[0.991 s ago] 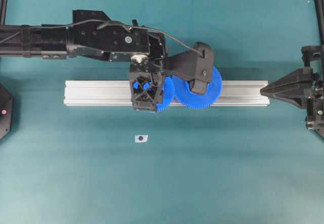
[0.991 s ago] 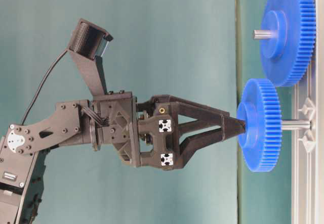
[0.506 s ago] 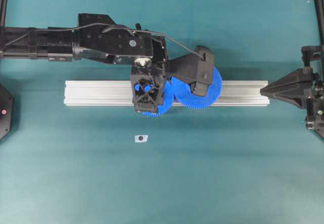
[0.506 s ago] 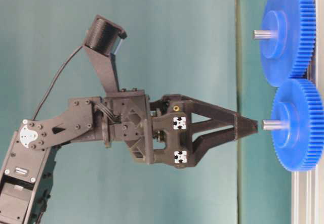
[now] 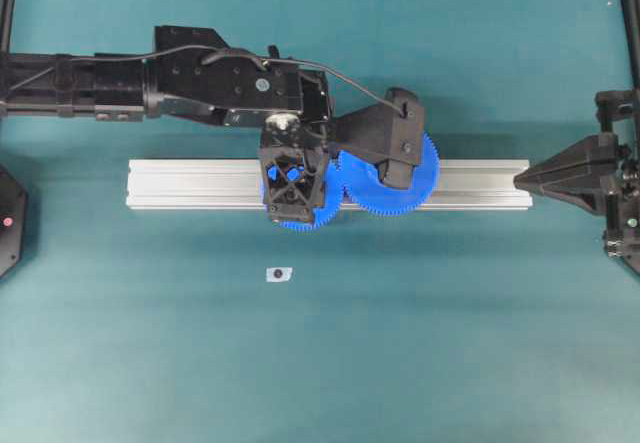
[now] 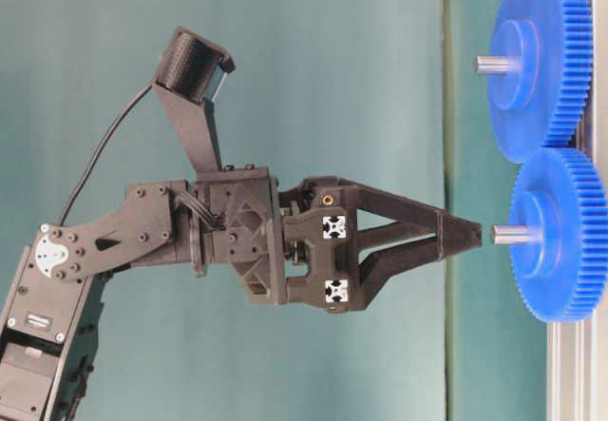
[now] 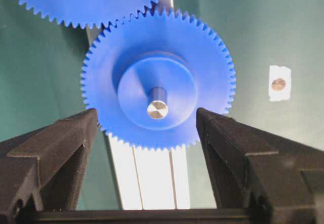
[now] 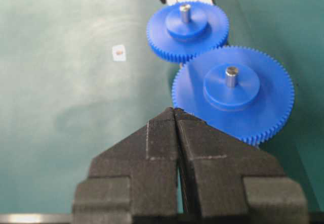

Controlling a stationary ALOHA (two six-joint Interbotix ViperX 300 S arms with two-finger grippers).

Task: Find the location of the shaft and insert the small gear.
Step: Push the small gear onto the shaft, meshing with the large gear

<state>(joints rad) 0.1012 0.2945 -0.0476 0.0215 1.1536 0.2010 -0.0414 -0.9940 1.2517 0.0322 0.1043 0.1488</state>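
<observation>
The left gripper [image 7: 147, 133] has its jaws wide open and holds nothing. They stand on either side of the small gear [image 7: 158, 80] without touching it. The gear sits low on its shaft [image 7: 157, 108], and the shiny pin end pokes up out of the round middle. The teeth of the small gear meet the teeth of the big gear [image 8: 233, 93] just to its right in the overhead view, so one could turn the other. Both gears stand on the long silver rail [image 5: 190, 184] that lies across the green worktop [image 5: 400, 343]. The job looks done, I think, because the gear is down on the pin and the jaws have let go.

The left arm [image 5: 150, 83] reaches in from the left. Its wrist bends so the jaws point straight down at the gear, a little way above the pin tip.

The right gripper [image 8: 175, 118] has its jaws shut tight and empty. It waits at the right end of the rail, well apart from the gears.

A small white tag [image 5: 279, 274] lies alone on the worktop, nearer than the rail.
</observation>
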